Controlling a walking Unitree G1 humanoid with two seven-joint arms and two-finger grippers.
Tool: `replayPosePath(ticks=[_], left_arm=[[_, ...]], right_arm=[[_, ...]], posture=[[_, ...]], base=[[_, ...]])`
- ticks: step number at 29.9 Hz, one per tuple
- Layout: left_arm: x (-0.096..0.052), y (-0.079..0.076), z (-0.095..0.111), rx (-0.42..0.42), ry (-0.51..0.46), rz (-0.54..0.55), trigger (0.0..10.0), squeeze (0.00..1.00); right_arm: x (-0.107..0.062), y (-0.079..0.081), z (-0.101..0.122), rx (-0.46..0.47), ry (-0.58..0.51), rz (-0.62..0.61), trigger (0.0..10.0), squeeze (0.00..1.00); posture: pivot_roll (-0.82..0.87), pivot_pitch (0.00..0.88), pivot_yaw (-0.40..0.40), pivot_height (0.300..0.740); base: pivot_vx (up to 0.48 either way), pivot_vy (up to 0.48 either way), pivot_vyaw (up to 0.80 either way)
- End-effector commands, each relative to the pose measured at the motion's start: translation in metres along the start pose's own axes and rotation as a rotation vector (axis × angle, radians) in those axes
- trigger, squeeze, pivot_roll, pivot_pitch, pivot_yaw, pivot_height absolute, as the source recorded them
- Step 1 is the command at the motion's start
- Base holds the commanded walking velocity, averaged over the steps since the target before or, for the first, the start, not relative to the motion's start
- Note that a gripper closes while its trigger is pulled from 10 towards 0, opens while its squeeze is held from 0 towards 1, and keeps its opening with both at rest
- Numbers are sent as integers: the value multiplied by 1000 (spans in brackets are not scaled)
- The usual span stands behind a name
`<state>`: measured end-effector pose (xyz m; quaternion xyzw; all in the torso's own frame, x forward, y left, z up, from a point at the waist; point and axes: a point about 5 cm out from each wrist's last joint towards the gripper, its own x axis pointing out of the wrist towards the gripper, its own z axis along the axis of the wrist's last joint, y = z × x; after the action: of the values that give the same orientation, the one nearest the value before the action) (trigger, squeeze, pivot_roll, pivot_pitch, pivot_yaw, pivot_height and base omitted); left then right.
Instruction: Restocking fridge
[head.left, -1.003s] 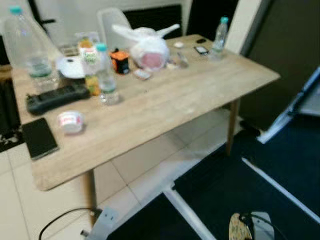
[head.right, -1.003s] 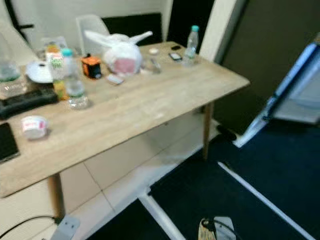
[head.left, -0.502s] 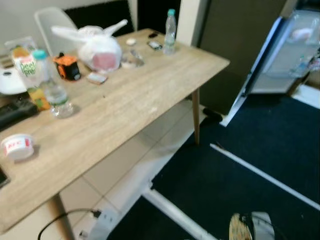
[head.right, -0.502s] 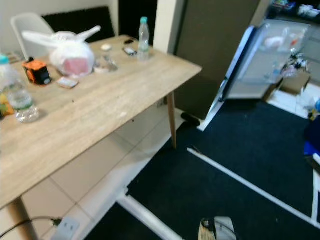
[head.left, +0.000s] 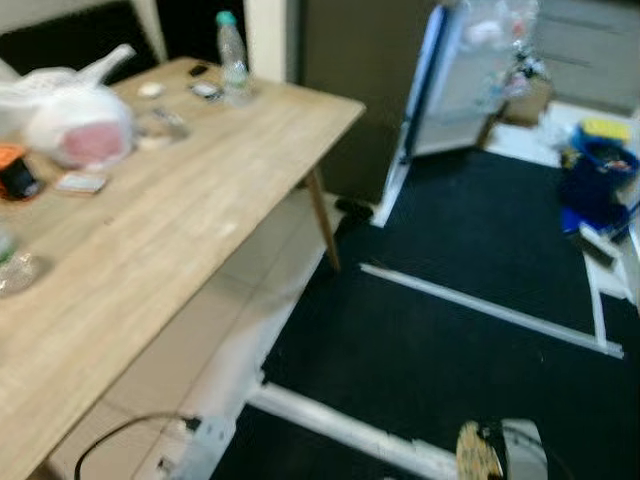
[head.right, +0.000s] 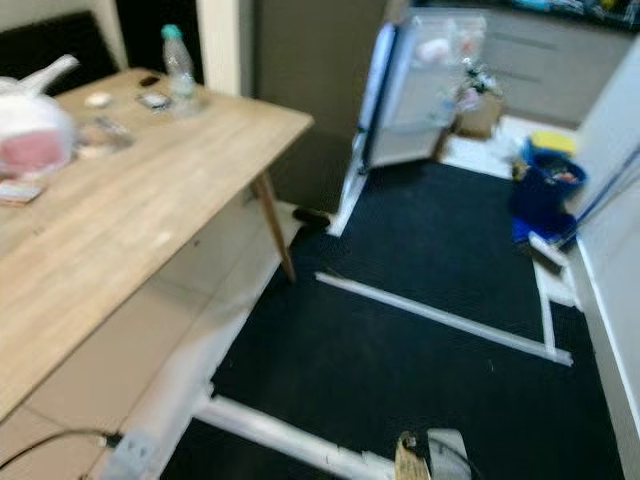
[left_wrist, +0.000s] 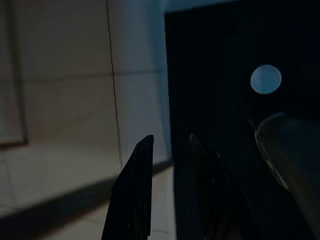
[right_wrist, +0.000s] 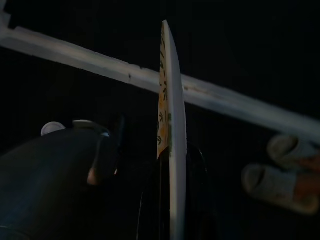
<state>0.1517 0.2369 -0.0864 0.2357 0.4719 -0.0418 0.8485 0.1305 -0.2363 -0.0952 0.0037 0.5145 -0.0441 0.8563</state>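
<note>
Fridge door (head.right: 405, 85), white and open, is well apart; your right claw (right_wrist: 170, 200) pinches a thin white patterned card (right_wrist: 170, 125) edgewise, which could slip; left claw (left_wrist: 167, 170) hangs apart, empty.

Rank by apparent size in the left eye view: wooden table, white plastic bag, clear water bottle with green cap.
1. Wooden table, largest.
2. White plastic bag.
3. Clear water bottle, smallest, though it stands farthest away.

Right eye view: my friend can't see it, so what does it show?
An open fridge door stands across a dark carpet. On the left a wooden table holds a water bottle and a white plastic bag. A blue bucket sits far right.
</note>
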Motion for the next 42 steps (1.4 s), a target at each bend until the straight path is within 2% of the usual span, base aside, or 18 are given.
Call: replayPosePath(ticks=[1,32,36,37,42], left_arm=[[-1,-2,-2,5,6,-4,10000,0],[-1,-2,-6,3,20,-4,10000,0],[-2,-3,-6,-13,8,-14,10000,0],[-2,-3,-5,-9,3,-10,10000,39],[-2,-3,-5,-2,0,-7,10000,63]], right_arm=[[0,-2,3,1,-12,-11,10000,0],[0,-2,1,0,-6,-8,10000,0],[0,1,1,-40,-7,8,10000,0],[0,3,1,-48,-6,12,10000,0],[1,5,0,-57,-4,18,10000,0]], posture=[[49,19,-46,740],[51,23,-46,740],[50,24,-47,740],[50,24,-47,740],[50,26,-49,740]], base=[[0,0,-756],[0,0,-753],[0,0,0],[0,0,0],[0,0,0]])
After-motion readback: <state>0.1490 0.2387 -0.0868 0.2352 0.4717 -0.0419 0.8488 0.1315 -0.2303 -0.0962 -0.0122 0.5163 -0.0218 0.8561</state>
